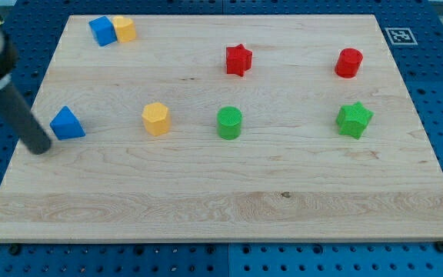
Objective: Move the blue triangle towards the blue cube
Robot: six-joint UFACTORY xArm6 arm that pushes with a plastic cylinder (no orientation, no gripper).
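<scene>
The blue triangle [67, 124] lies near the board's left edge, at mid height. The blue cube [102, 31] sits at the view's top left, touching a yellow block [124, 28] on its right. My tip [40, 148] rests on the board just left of and slightly below the blue triangle, close to it; whether it touches is unclear. The dark rod rises from the tip toward the view's upper left.
A yellow hexagon [156, 118] and a green cylinder [229, 122] stand in a row right of the triangle. A red star [238, 59], a red cylinder [349, 62] and a green star [354, 119] lie further right. The wooden board [221, 208] ends just left of my tip.
</scene>
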